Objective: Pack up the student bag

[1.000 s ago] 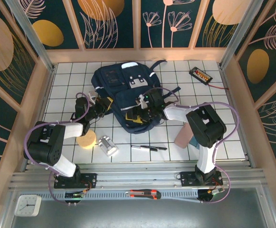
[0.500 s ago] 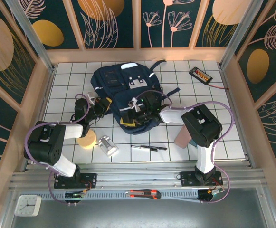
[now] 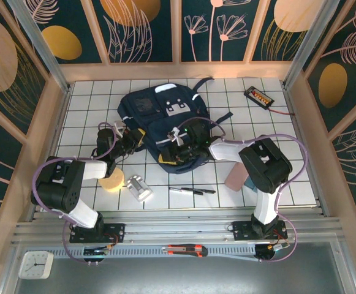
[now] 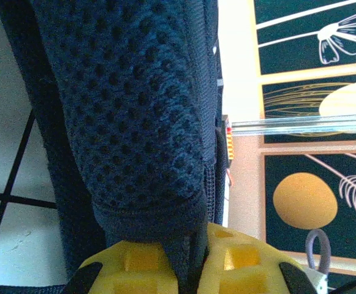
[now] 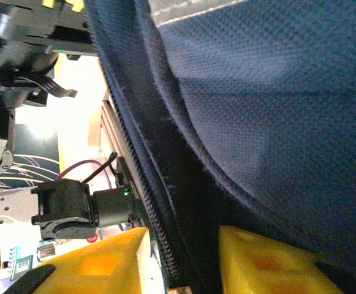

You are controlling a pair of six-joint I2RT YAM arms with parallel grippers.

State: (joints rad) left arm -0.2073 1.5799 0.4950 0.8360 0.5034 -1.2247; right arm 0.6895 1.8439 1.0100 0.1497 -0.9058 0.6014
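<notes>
**Both tools at the bag's near edge**

The bag [image 3: 159,110] is a big navy fabric pack with a thin pale stripe and a grey-white buckled patch. It lies flat on the white, black-gridded counter [image 3: 257,122], toward the back and near the middle.

The left tool [image 4: 187,251] is clamped on a fold of the bag's padded, open-weave mesh. Its blocky yellow fingers [image 4: 135,263] press in on the cloth from both sides. From above it sits at the bag's lower left edge.

The right tool [image 5: 184,245] straddles a dark fabric rim that carries a toothed zipper line. One yellow finger stands on each side of that rim, but whether they pinch it cannot be told.

Nearer the front lie a tan round block [image 3: 111,180], a silvery can [image 3: 139,187] and a slim dark pen [image 3: 192,190]. A pink slab [image 3: 236,176] lies by the right arm, and a small black box [image 3: 258,95] with orange marks lies at the back right
</notes>
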